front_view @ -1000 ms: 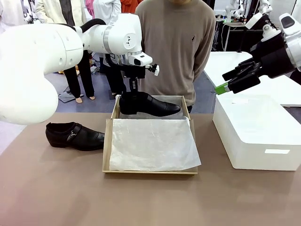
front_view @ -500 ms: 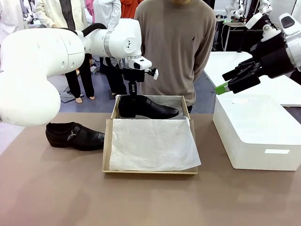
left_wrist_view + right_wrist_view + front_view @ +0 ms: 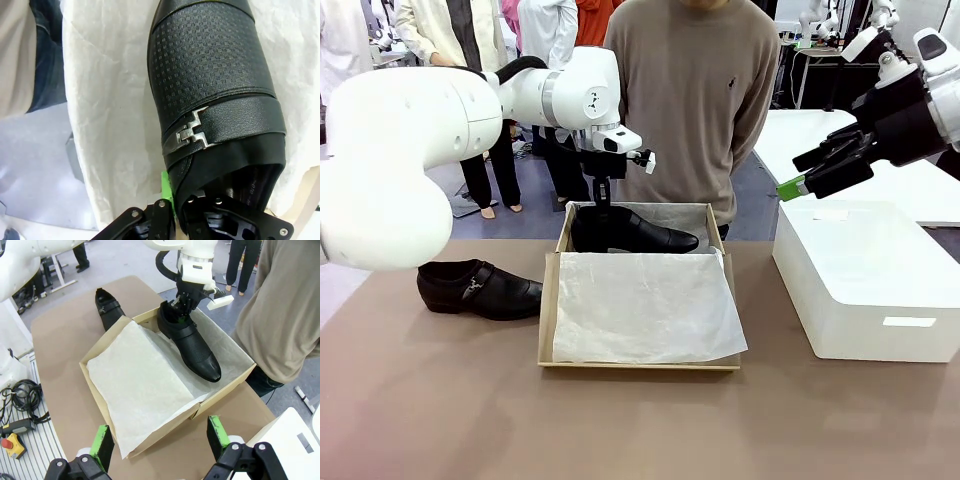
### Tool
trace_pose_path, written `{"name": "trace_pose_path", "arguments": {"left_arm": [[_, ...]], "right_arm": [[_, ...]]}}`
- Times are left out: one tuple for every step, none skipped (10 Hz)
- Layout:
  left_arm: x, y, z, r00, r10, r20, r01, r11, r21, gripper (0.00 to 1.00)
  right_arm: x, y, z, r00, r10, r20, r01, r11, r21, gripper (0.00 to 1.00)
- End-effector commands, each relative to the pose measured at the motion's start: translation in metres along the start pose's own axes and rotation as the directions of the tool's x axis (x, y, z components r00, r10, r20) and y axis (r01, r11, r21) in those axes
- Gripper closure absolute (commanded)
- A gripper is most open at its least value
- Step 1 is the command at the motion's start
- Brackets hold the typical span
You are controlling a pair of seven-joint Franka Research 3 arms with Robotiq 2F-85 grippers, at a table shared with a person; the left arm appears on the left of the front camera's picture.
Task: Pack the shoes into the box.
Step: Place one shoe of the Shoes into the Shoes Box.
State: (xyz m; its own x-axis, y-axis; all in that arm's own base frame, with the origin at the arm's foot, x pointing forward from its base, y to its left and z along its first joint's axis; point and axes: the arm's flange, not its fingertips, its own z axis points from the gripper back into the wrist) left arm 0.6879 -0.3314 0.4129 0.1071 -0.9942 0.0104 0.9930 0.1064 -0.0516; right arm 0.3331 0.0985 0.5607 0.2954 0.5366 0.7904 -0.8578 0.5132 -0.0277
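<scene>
Front view: at upper centre the left gripper (image 3: 603, 203) pinches the heel rim of one shoe (image 3: 650, 233), inside the upper end of the box (image 3: 548, 300). The second shoe (image 3: 480, 288) lies on the desk (image 3: 440, 400) at centre left. Upper right, the right gripper (image 3: 796, 172) hangs spread above a white bin (image 3: 870, 280).

Looking down past the right gripper (image 3: 159, 437): green pads spread wide, nothing between them. Underneath is the box (image 3: 223, 393), with a tissue sheet (image 3: 137, 385) covering the half nearer the camera. In the far half there's one shoe (image 3: 192, 342) over the lining, and the left gripper (image 3: 181, 307) has its jaws pinched on the heel rim. The other shoe (image 3: 106, 307) sits on the worktop (image 3: 60, 335) just beside the box. A person in a tan sweater (image 3: 290, 305) stands at the right.
</scene>
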Motion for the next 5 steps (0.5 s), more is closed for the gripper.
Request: {"name": "trace_pose_path", "arguments": {"left_arm": [[0.003,0.01,0.01,1.0,-0.02,-0.011,0.02,1.0,0.002,0.78],[0.003,0.008,0.013,1.0,-0.022,-0.001,0.022,1.0,-0.004,0.59],[0.001,0.006,0.018,1.0,-0.025,0.009,0.025,1.0,-0.009,0.39],[0.0,0.003,0.024,1.0,-0.027,0.015,0.027,1.0,-0.003,0.19],[-0.004,0.0,0.031,1.0,-0.019,0.025,0.019,1.0,0.005,0.0]], "right_arm": [[0.0,-0.002,0.0,1.0,0.009,0.013,-0.01,1.0,0.01,0.0],[0.0,-0.002,0.0,1.0,0.009,0.013,-0.01,1.0,0.01,0.0],[0.0,-0.002,0.0,1.0,0.009,0.013,-0.01,1.0,0.01,0.0],[0.0,-0.002,0.0,1.0,0.009,0.013,-0.01,1.0,0.01,0.0],[0.0,-0.002,0.0,1.0,0.009,0.013,-0.01,1.0,0.01,0.0]]}}
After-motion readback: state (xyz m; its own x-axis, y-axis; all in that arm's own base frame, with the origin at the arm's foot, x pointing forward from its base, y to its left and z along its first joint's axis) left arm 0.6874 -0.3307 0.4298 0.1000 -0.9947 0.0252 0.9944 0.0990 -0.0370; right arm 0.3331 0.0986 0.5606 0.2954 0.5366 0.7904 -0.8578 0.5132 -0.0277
